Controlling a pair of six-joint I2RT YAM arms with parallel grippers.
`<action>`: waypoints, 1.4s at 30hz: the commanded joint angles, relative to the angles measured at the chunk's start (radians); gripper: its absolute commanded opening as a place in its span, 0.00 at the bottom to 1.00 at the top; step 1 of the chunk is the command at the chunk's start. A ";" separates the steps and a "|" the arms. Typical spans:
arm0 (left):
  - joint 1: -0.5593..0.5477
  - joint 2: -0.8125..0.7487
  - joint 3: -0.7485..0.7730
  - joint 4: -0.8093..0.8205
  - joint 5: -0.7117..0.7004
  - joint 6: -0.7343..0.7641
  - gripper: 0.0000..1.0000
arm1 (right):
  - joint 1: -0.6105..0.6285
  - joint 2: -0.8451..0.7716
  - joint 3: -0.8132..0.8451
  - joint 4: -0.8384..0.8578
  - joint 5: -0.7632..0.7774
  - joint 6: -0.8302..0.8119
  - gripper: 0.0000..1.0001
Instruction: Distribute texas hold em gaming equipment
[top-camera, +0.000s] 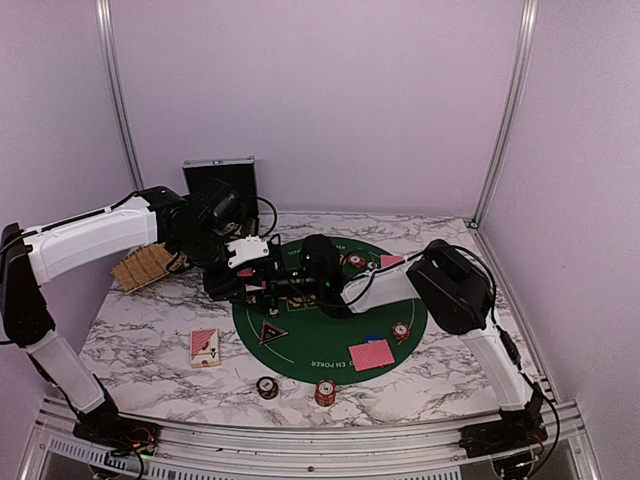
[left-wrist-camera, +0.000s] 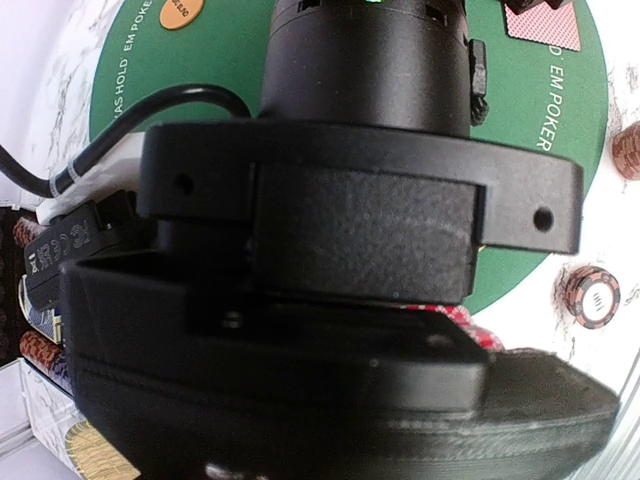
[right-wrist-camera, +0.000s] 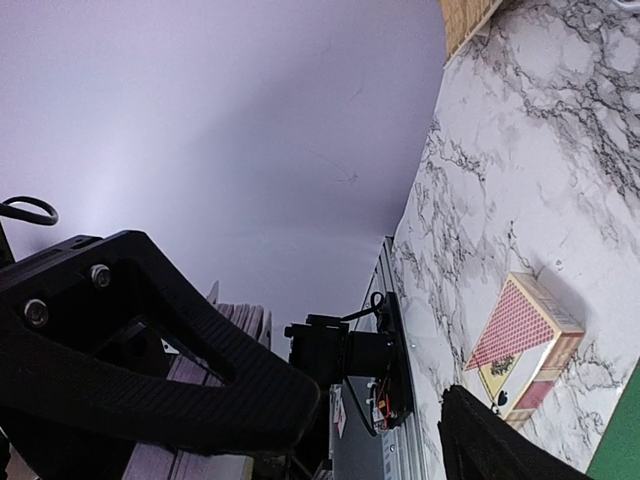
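My left gripper and right gripper meet at the left edge of the green mat. In the left wrist view the right gripper's black body fills the frame, and a sliver of red-backed cards shows in the left jaws. In the right wrist view the fingers stand wide apart, with card edges behind one. On the mat lie a red card, a black triangular button, a blue button, an orange button and a chip. Two chips sit off the mat.
A card box lies on the marble left of the mat; it also shows in the right wrist view. A woven basket stands at the far left. The silver case stands open at the back wall. Another red card lies at the mat's back.
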 joint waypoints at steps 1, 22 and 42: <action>-0.004 0.003 0.026 -0.002 0.012 -0.006 0.00 | -0.017 -0.026 -0.053 -0.015 0.038 -0.004 0.84; -0.004 -0.005 0.017 -0.001 0.009 -0.007 0.00 | -0.082 -0.148 -0.204 -0.006 0.071 -0.039 0.69; -0.004 -0.001 0.016 -0.002 0.008 -0.008 0.00 | -0.117 -0.254 -0.295 -0.001 0.063 -0.070 0.32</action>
